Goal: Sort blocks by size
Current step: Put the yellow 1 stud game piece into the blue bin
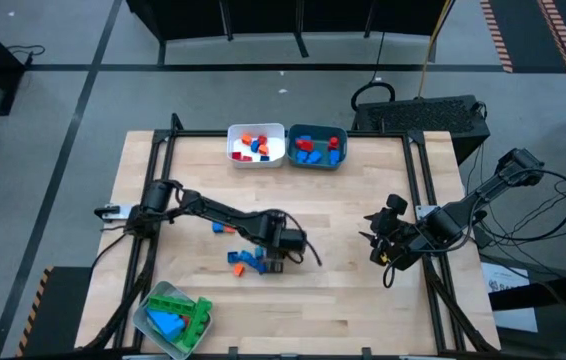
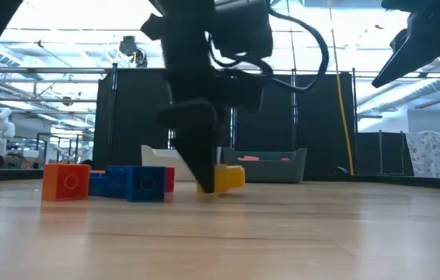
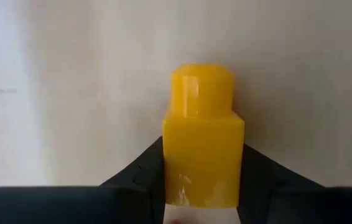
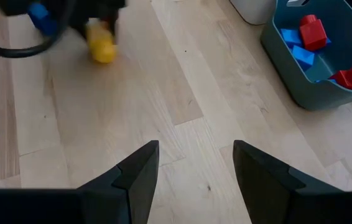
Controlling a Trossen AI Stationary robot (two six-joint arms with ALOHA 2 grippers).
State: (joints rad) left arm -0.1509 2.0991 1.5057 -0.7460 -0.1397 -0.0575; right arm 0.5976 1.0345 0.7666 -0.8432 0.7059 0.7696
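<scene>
My left gripper (image 1: 278, 255) stands at the table's middle, pointing down, shut on a small yellow one-stud block (image 3: 204, 155), which also shows in the low view (image 2: 229, 178). Blue blocks (image 1: 241, 261) and an orange block (image 2: 66, 181) lie on the table beside it. More blocks lie in the white bin (image 1: 256, 145), the teal bin (image 1: 318, 147) and the clear-grey bin (image 1: 173, 318). My right gripper (image 4: 194, 162) is open and empty above the table's right part (image 1: 375, 248). My left gripper pinches the yellow block by two opposite side faces (image 3: 175, 171) between its two fingers. The fingers come from above, pointing down. The block lies on its side, its stud (image 2: 238, 176) pointing level, at the table's surface; whether it rests on the wood I cannot tell.
The white and teal bins stand side by side at the far edge, the clear-grey bin at the near left corner. Bare wood (image 1: 343, 220) lies between the two grippers. A black frame rail (image 1: 418, 190) runs along the table's right side.
</scene>
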